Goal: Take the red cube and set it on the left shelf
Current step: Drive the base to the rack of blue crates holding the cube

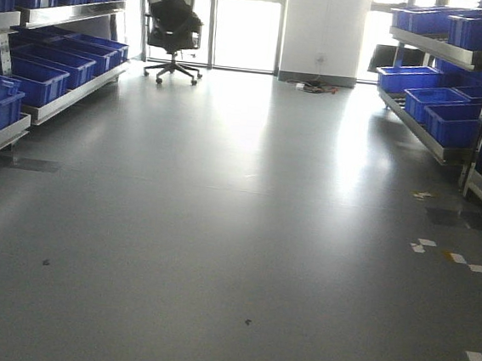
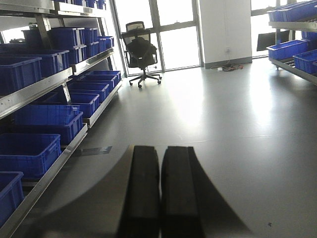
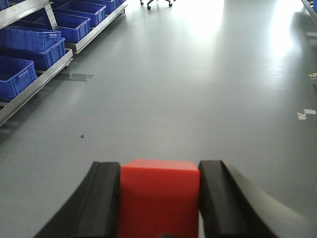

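The red cube [image 3: 159, 198] fills the gap between the two black fingers of my right gripper [image 3: 159, 171], which is shut on it above the grey floor. My left gripper [image 2: 160, 151] is shut with its two black pads pressed together and nothing between them. The left shelf [image 1: 56, 103] is a steel rack with blue crates [image 1: 37, 80] along the left wall; it also shows in the left wrist view [image 2: 44, 178] and at the far left of the right wrist view [image 3: 34, 87]. Neither gripper shows in the front view.
A second rack of blue crates [image 1: 440, 110] lines the right wall. A black office chair [image 1: 172, 25] stands by the windows at the far end. White tape marks [image 1: 451, 256] lie on the floor at the right. Wide grey floor [image 1: 236, 231] runs between the racks.
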Controlling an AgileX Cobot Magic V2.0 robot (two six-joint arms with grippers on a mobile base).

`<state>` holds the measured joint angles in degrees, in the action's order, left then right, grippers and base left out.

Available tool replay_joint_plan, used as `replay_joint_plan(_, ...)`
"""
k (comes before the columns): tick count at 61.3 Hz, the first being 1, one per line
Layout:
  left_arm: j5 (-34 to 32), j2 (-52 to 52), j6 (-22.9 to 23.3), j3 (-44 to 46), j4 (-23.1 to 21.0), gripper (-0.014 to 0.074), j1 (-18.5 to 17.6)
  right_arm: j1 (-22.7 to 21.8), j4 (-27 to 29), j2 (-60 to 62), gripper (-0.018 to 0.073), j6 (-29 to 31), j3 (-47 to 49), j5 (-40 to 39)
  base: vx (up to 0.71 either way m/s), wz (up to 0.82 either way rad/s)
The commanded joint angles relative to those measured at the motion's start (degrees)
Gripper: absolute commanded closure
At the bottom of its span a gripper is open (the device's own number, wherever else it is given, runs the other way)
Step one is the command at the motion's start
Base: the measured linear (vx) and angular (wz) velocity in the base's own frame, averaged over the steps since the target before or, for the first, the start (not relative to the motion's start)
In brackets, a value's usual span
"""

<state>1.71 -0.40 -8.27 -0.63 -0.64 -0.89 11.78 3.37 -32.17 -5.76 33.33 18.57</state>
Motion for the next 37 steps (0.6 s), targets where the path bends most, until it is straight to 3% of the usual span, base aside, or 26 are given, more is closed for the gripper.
replay_joint_plan(1,-5.2,0.4,0.0,-1.3,-0.3,0.0491,-0.3,-0.3,-0.5,-0.1,0.0492,0.3,1.6,-4.9,0.24,0.02)
replay_joint_plan(37,-5.2,0.4,0.0,-1.3,-0.3,0.0491,-0.3,-0.3,-0.5,-0.1,0.0492,0.3,1.6,-4.9,0.35,0.04)
